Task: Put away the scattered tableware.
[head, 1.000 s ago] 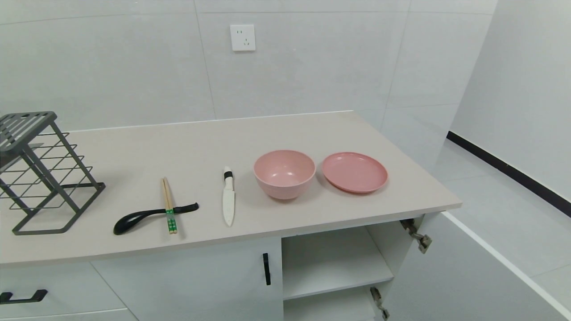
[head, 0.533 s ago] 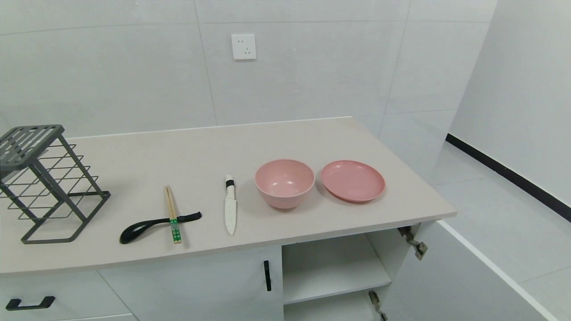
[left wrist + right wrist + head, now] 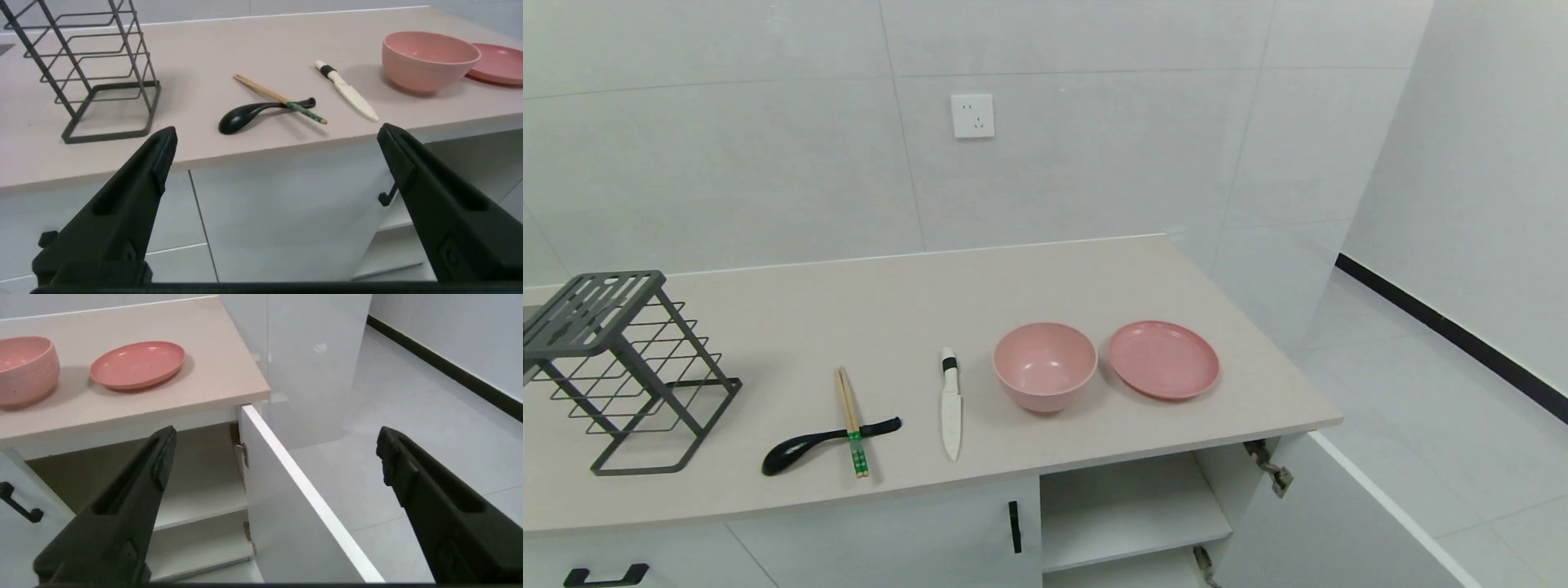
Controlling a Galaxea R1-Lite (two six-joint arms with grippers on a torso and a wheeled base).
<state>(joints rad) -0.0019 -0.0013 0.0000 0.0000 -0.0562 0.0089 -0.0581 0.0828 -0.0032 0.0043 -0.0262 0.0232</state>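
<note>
On the beige counter (image 3: pixel 915 302) lie a black spoon (image 3: pixel 805 446), a pair of wooden chopsticks (image 3: pixel 852 420) crossing its handle, and a white knife (image 3: pixel 951 406) with a black band. To their right stand a pink bowl (image 3: pixel 1045 366) and a pink plate (image 3: pixel 1164 359), nearly touching. My left gripper (image 3: pixel 278 135) is open, low in front of the counter, facing the spoon (image 3: pixel 245 117), chopsticks (image 3: pixel 279 98) and knife (image 3: pixel 347 88). My right gripper (image 3: pixel 278 434) is open, before the counter's right end, with the plate (image 3: pixel 136 364) and bowl (image 3: pixel 27 367) beyond it.
A dark wire rack (image 3: pixel 629 367) stands at the counter's left end. Below the bowl and plate, a cabinet is open with a white shelf (image 3: pixel 1127 506) inside; its door (image 3: pixel 302 514) swings out to the right. A shut door with a black handle (image 3: pixel 1014 527) sits beside it.
The head camera has shifted, so the whole scene sits lower and slightly smaller in the picture. The tableware has not moved on the counter.
</note>
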